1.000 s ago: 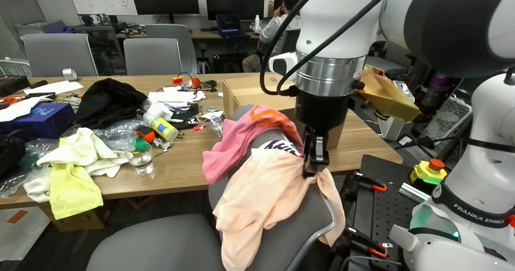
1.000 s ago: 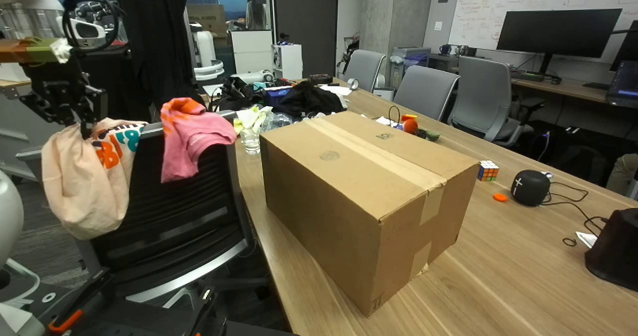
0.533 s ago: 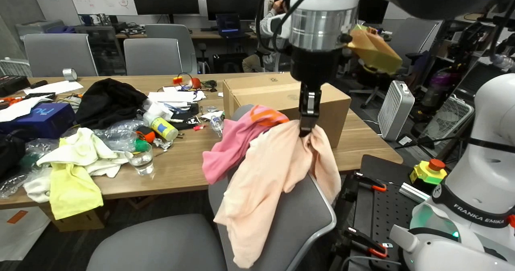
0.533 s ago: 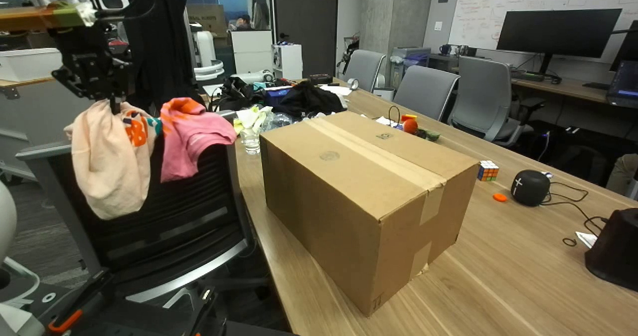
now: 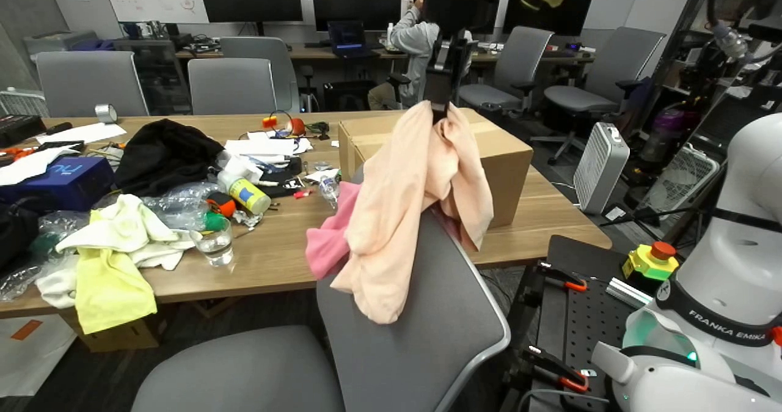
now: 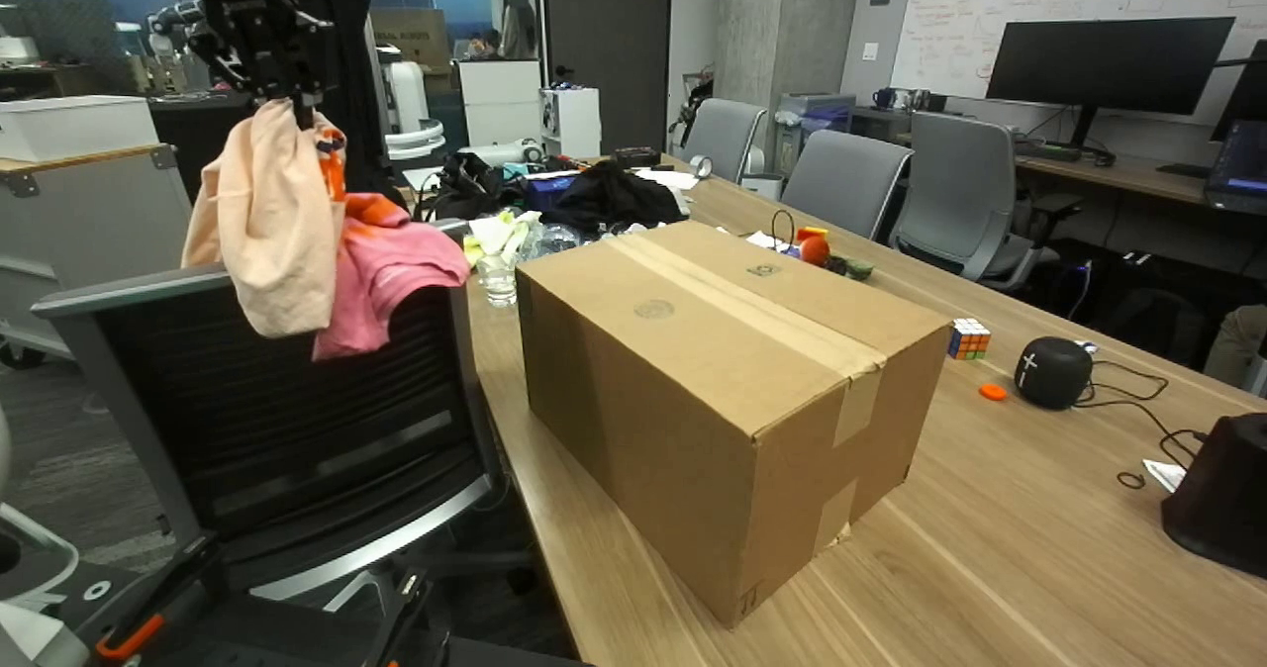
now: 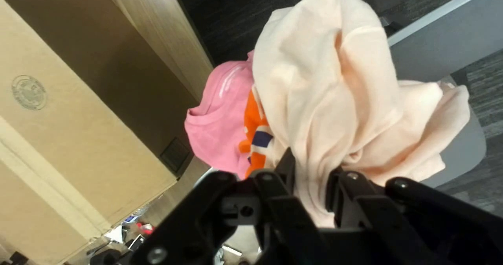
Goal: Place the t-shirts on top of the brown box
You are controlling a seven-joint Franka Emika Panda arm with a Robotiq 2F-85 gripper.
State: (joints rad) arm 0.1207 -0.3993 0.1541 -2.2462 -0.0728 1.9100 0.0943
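Note:
My gripper is shut on a peach t-shirt, held up by one bunched part; its lower part hangs over the chair back. In an exterior view the gripper and peach t-shirt are left of the brown box. In the wrist view cloth of the peach t-shirt is between the fingers. A pink t-shirt with orange print lies over the chair back, partly hidden behind the peach one; it also shows in the wrist view. The closed brown box stands on the table.
A grey chair stands against the table edge. White and yellow cloths, a glass of water, a black cloth and clutter lie along the table. A speaker and Rubik's cube are beyond the box.
My gripper has risen and moved toward the pink t-shirt and box side. The peach t-shirt has been lifted with it and now covers more of the pink one.

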